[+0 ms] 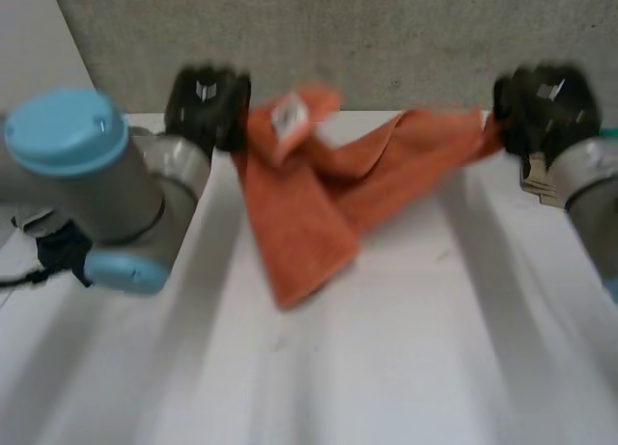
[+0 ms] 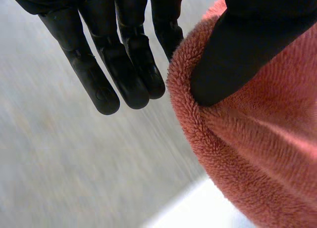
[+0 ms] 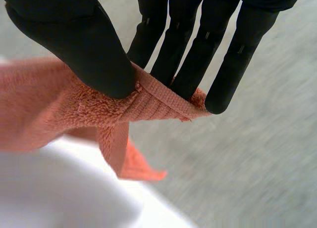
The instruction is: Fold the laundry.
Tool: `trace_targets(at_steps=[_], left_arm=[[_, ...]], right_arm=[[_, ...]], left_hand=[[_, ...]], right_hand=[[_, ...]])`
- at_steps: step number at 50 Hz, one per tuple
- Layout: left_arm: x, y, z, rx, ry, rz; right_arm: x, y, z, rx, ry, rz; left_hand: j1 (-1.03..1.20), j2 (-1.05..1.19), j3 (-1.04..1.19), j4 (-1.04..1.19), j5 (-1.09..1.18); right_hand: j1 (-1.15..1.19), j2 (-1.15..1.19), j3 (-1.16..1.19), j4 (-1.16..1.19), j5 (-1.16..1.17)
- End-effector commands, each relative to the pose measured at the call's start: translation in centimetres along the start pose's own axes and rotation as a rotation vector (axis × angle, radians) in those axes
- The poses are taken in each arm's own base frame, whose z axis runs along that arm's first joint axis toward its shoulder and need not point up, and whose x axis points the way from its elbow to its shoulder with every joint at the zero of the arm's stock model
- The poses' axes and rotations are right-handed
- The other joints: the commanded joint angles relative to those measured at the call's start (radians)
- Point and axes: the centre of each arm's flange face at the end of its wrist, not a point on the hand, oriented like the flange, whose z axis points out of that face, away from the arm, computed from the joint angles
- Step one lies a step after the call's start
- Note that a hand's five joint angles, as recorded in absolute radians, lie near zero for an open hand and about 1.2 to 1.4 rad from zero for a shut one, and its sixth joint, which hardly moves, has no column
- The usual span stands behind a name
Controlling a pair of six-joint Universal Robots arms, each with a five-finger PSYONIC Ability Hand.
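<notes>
An orange towel (image 1: 319, 204) hangs stretched between my two hands above the white table (image 1: 406, 368), sagging into a folded point at the middle. A white label (image 1: 288, 115) shows near its left end. My left hand (image 1: 206, 105) holds that end at the back left. Its thumb (image 2: 237, 55) presses the towel's thick edge (image 2: 257, 139) towards the straight fingers (image 2: 124, 65). My right hand (image 1: 543, 105) holds the other end at the back right. There the thumb (image 3: 84, 45) and fingers (image 3: 198, 60) pinch the hemmed corner (image 3: 148, 102).
My left arm, with its light-blue cap (image 1: 68, 131), lies across the table's left side. A grey wall (image 1: 386, 30) stands right behind the table's far edge. The towel's low point (image 1: 290, 295) hangs close over the tabletop.
</notes>
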Motion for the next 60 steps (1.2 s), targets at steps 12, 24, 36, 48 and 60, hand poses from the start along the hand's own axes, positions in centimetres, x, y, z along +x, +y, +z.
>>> trace_targets(at_steps=[12,24,36,48,60], left_arm=[[-0.8,2.7,-8.0,-0.189,0.046,0.284],[3.5,-0.9,-8.2,-0.100,0.045,0.221],[7.7,8.2,-3.1,-0.263,-0.065,0.240],[5.3,12.0,0.8,-0.292,-0.175,0.182],[0.1,12.9,-0.3,-0.489,-0.279,0.237]], right_arm=[[-4.5,8.9,-5.6,-0.297,-0.215,-0.215],[-4.8,9.2,-6.3,-0.316,-0.228,-0.203],[-4.9,9.6,-6.8,-0.335,-0.233,-0.205],[-5.1,10.1,-7.3,-0.356,-0.244,-0.198],[-4.6,9.6,-6.6,-0.331,-0.229,-0.216]], left_hand=[[-0.617,-0.689,-0.684,-0.690,-0.641],[-0.640,-0.713,-0.708,-0.714,-0.665],[-0.702,-0.774,-0.769,-0.776,-0.726],[-0.731,-0.804,-0.799,-0.805,-0.756],[0.019,-0.053,-0.048,-0.055,-0.005]], right_hand=[[0.297,0.215,0.207,0.200,0.226],[0.297,0.215,0.207,0.200,0.226],[0.297,0.215,0.207,0.200,0.226],[0.297,0.215,0.207,0.200,0.226],[0.297,0.215,0.207,0.200,0.226]])
